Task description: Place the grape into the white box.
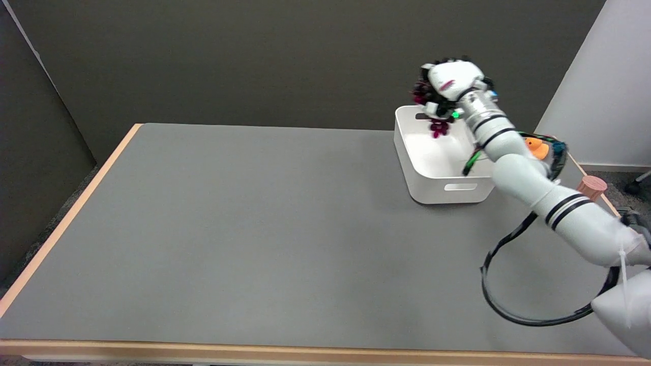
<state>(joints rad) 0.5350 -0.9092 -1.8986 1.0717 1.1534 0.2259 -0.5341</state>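
My right hand (447,86) hangs in the air above the far end of the white box (414,173), fingers curled around a dark purple bunch of grapes (437,126). Part of the bunch dangles below the fingers, over the inside of the box; the rest is hidden in the hand. The white box stands on the grey table at the far right, a slot handle on its near wall, and what shows of its inside is bare.
An orange rubber duck (536,147) sits behind my forearm, right of the box. A pink wooden cylinder (592,187) stands near the table's right edge. A black cable (508,305) loops down from my arm over the table.
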